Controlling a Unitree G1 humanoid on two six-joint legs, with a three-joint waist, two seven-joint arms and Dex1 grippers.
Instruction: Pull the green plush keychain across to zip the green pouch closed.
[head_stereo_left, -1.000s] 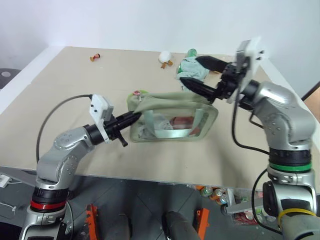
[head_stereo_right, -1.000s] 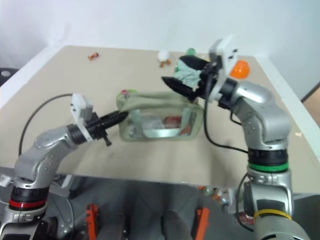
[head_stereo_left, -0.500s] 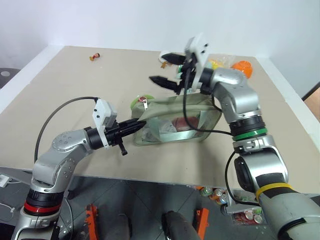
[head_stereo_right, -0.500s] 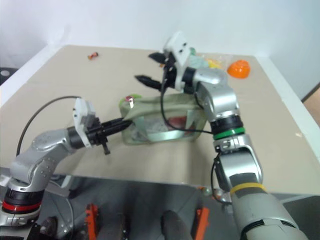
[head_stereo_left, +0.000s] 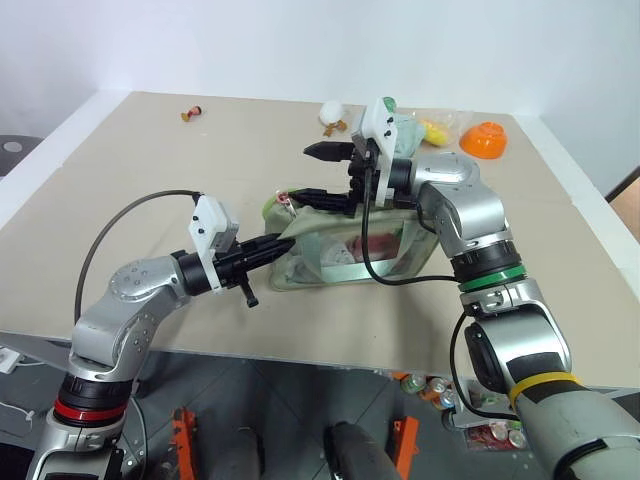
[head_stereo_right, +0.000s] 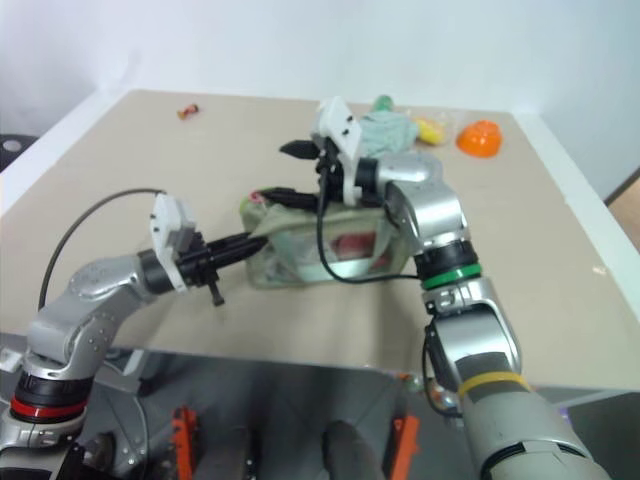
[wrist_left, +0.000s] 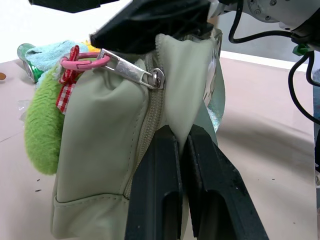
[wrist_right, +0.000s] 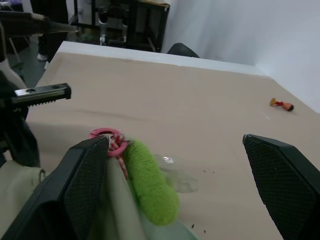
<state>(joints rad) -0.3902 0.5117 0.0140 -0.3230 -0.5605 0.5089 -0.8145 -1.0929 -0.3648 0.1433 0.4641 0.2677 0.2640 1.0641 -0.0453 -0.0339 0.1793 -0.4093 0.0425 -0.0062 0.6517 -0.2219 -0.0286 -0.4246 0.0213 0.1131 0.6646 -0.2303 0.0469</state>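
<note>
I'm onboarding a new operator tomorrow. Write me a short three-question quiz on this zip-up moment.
1. True or false: the left end effector is shut on the fabric of the green pouch.
2. The right end effector is: A) shut on the green plush keychain; B) open, near the keychain; C) resting on the table.
3. Fill in: the keychain hangs from a pink ____ clipped to the metal zipper pull.

Key: 1 true; 2 B; 3 ring.
</note>
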